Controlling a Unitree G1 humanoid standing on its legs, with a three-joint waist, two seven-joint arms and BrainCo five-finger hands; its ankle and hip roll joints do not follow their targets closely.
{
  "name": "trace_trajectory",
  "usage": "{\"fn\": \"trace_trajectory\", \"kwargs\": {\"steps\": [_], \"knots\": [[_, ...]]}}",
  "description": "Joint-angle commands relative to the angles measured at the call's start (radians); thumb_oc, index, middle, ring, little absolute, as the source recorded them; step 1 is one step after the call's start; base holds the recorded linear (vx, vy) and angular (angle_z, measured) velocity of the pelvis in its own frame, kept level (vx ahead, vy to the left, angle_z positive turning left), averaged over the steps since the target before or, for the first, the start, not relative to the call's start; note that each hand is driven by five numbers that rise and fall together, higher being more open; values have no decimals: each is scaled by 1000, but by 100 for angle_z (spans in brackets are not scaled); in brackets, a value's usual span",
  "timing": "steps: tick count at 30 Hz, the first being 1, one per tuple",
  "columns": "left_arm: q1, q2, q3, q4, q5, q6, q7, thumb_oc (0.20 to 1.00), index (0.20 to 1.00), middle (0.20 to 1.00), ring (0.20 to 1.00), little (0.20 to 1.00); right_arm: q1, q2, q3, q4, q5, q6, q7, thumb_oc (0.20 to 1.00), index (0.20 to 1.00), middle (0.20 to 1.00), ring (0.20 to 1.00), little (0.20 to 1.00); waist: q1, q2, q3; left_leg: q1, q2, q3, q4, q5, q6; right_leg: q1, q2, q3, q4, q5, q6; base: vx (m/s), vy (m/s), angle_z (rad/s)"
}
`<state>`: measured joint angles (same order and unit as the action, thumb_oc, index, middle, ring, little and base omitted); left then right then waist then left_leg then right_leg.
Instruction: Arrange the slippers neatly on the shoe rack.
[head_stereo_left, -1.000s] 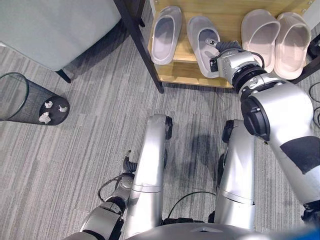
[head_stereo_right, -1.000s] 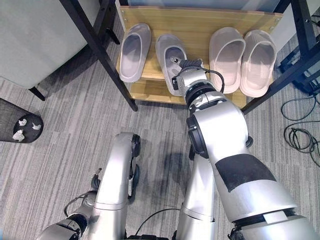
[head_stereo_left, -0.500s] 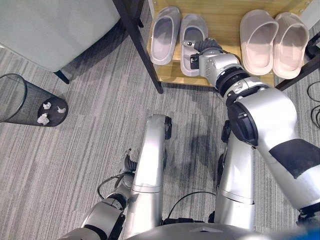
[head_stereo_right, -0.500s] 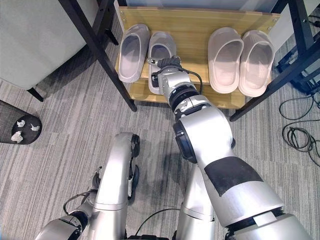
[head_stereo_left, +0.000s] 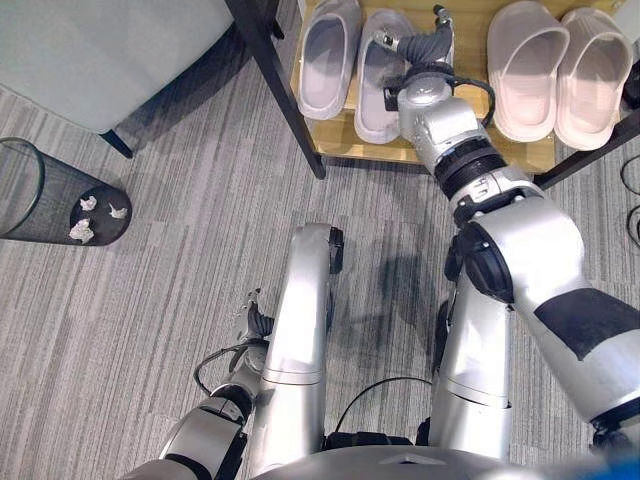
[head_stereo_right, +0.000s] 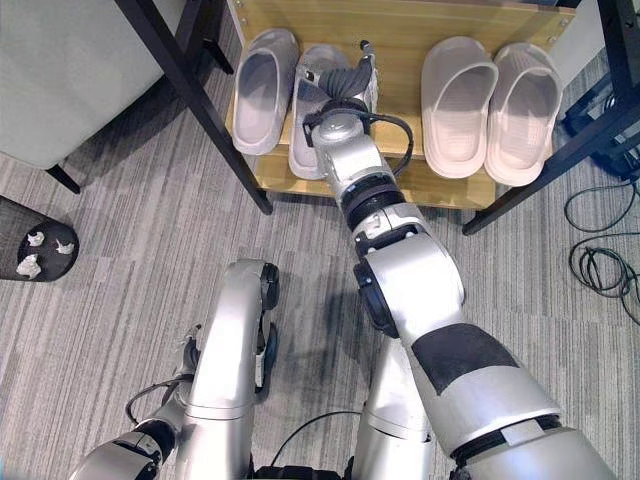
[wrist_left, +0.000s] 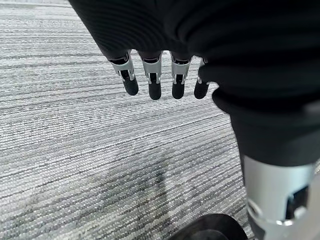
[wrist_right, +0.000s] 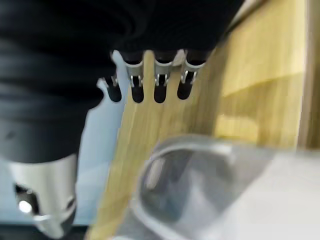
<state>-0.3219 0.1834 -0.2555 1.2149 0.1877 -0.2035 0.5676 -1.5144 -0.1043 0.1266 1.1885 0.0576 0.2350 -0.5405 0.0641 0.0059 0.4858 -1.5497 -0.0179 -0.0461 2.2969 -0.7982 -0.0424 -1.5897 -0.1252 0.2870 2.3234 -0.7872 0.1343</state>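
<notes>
Shoe rack: the wooden shelf (head_stereo_right: 400, 30) of the shoe rack, between black legs (head_stereo_right: 215, 130), is taken as the landmark; all four slippers are carried on it.
Grey slippers: a grey pair is set at the shelf's left end, the outer grey slipper (head_stereo_right: 259, 90) with its toe toward the back, the inner grey slipper (head_stereo_right: 312, 125) just beside it and close to parallel, so that a tidy pair is formed.
Pink slippers: a pink pair (head_stereo_right: 490, 95) is laid side by side at the shelf's right end, well apart from the grey pair, so that the pairs are kept distinct.
Right hand: the right hand (head_stereo_right: 345, 80) is held over the inner grey slipper's right edge; its fingers (wrist_right: 159, 85) are seen straight and released, nothing being grasped, and the slipper appears below them in the wrist view, which suggests a nudge rather than a carry.
Left hand: the left hand (wrist_left: 160, 75) is hung over the carpet in front of the rack, fingers relaxed, idle.
Waste basket: a black mesh basket (head_stereo_left: 50, 195) is stood on the carpet, far left of the rack.
Progress: the arranging is judged nearly complete.
</notes>
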Motion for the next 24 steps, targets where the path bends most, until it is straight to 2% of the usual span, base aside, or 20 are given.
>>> {"fn": "trace_trajectory", "kwargs": {"steps": [1,2,4,5,8,11,12,13,14,17,19,21,23,24], "knots": [[29,-88,-64,-28,34,-24,49,1000,1000,1000,1000,1000,-14,-35,47,-96,-140,32,100,1000,1000,1000,1000,1000,35,-6,-18,-20,-33,-84,126,-18,41,93,6,141,-23,231,-84,0,0,0],[25,-91,-66,-24,41,-36,65,1000,1000,1000,1000,1000,45,-60,72,-199,-216,14,135,1000,1000,1000,1000,1000,32,-9,-17,-20,-31,-85,127,-19,45,92,6,141,-24,233,-83,0,0,0],[29,-88,-59,-25,38,-42,68,1000,1000,1000,1000,1000,104,-94,86,-309,-250,-8,198,1000,1000,1000,1000,1000,30,-10,-15,-20,-33,-88,127,-22,48,94,7,142,-26,232,-82,0,0,0],[50,-75,-59,-42,44,-40,82,1000,1000,1000,1000,1000,172,-173,126,-486,-339,-25,279,1000,1000,1000,1000,1000,28,-12,-8,-20,-36,-92,131,-26,53,95,6,143,-25,232,-82,0,0,0],[80,-61,-69,-78,55,-17,87,1000,1000,1000,1000,1000,242,-278,187,-640,-429,-50,354,1000,1000,1000,1000,1000,29,-13,-1,-20,-40,-95,138,-31,59,97,4,147,-24,233,-82,-5,-8,1],[117,-42,-70,-133,60,1,88,1000,1000,1000,1000,1000,283,-375,249,-746,-520,-58,396,1000,1000,1000,1000,1000,31,-15,8,-20,-41,-97,146,-36,64,95,1,147,-21,231,-82,-4,-3,-1],[130,-25,-71,-181,64,19,86,1000,1000,1000,1000,1000,318,-468,319,-835,-593,-101,386,1000,1000,1000,1000,1000,32,-18,16,-20,-41,-97,151,-42,66,94,-1,146,-20,230,-82,0,0,0],[131,-25,-72,-183,64,20,85,1000,1000,1000,1000,1000,319,-470,319,-836,-593,-101,386,1000,1000,1000,1000,1000,33,-17,16,-20,-41,-97,151,-42,66,94,-1,146,-20,230,-82,0,0,0],[158,0,-69,-249,67,50,74,1000,1000,1000,1000,1000,326,-515,349,-888,-605,-130,367,1000,1000,1000,1000,1000,35,-17,18,-20,-41,-98,153,-44,65,95,-3,145,-18,229,-84,0,0,0],[194,33,-67,-307,79,71,59,1000,1000,1000,1000,1000,334,-545,377,-945,-605,-143,394,1000,1000,1000,1000,1000,36,-20,22,-20,-41,-101,158,-48,65,95,-1,145,-14,230,-84,-5,-10,0],[210,51,-66,-322,92,76,57,1000,1000,1000,1000,1000,343,-583,423,-1010,-606,-179,424,1000,1000,1000,1000,1000,35,-23,22,-20,-43,-102,161,-50,63,97,-2,147,-11,229,-84,-7,-16,1],[211,57,-62,-327,95,78,62,1000,1000,1000,1000,1000,339,-599,455,-1025,-616,-203,403,1000,1000,1000,1000,1000,36,-26,24,-20,-43,-104,164,-49,60,95,1,147,-5,231,-84,-22,-25,4],[206,60,-59,-333,96,80,60,1000,1000,1000,1000,1000,333,-580,448,-1003,-618,-188,406,1000,1000,1000,1000,1000,34,-28,28,-20,-42,-106,167,-48,60,95,2,148,-2,230,-85,0,0,0],[209,57,-58,-333,95,78,61,1000,1000,1000,1000,1000,346,-553,420,-996,-603,-157,440,1000,1000,1000,1000,1000,32,-29,33,-20,-42,-107,169,-49,59,95,3,149,1,231,-85,0,0,0]]}}
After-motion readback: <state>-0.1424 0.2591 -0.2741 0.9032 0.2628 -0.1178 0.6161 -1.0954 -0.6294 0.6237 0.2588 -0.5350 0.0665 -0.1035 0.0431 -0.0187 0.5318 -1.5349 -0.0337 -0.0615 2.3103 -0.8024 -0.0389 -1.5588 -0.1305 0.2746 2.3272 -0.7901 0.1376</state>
